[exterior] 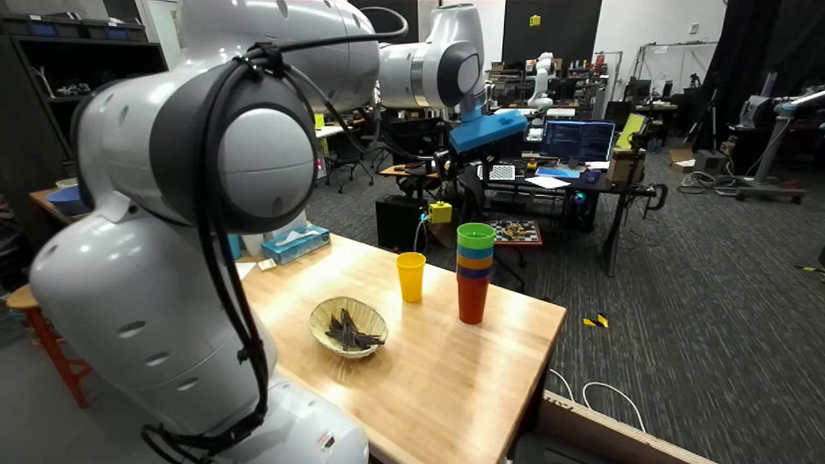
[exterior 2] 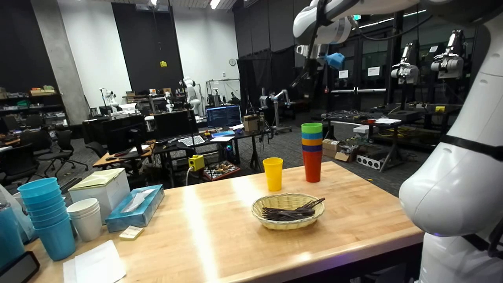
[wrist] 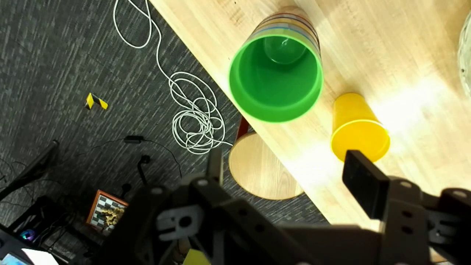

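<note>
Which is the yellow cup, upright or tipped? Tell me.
Upright: both exterior views show the yellow cup standing mouth-up on the table.

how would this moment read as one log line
gripper: open, empty, touching nothing | cup stack: upright on table, green topmost | yellow cup: upright, apart from stack | basket: dark utensils inside

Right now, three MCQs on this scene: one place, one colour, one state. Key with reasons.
1. Where do the dark slender items lie?
A) in the yellow cup
B) in the basket
C) on the tissue box

2. Colour of the top cup in the stack?
A) green
B) red
C) purple

3. How does the tool stand?
A) shut, empty
B) shut on a cup
C) open, empty

1 B: the basket's rim surrounds them in both exterior views.
2 A: the green rim tops the stack in every view.
3 C: the wrist view shows its fingers apart, gripping nothing.
</note>
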`<move>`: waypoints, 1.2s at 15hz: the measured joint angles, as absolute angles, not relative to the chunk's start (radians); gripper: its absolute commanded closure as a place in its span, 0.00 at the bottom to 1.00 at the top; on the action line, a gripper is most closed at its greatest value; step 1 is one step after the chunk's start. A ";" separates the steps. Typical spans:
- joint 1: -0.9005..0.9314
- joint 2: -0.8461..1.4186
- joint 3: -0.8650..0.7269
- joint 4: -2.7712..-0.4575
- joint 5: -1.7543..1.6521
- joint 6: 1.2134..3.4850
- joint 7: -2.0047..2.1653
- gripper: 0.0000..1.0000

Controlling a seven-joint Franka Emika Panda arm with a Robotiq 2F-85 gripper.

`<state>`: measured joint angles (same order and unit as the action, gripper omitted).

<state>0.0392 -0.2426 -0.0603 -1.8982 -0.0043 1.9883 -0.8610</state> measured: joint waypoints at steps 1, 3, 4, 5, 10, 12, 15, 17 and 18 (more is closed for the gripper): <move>0.044 -0.243 -0.057 -1.897 -0.004 1.988 -0.870 0.00; 0.058 -0.243 -0.047 -1.895 -0.003 1.988 -0.888 0.00; 0.068 -0.242 -0.041 -1.895 -0.002 1.988 -0.896 0.00; 0.079 -0.240 -0.031 -1.895 -0.002 1.988 -0.902 0.00; 0.127 -0.206 0.012 -1.887 0.005 1.990 -0.936 0.00; 0.139 -0.173 0.028 -1.876 0.005 1.995 -0.949 0.00; 0.147 -0.111 0.049 -1.857 0.005 2.004 -0.971 0.00; 0.147 -0.067 0.058 -1.842 0.005 2.006 -0.977 0.00; 0.147 -0.045 0.060 -1.835 0.006 2.007 -0.978 0.00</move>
<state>0.1466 -0.0454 0.0604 -1.8351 0.0062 2.0068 -0.9784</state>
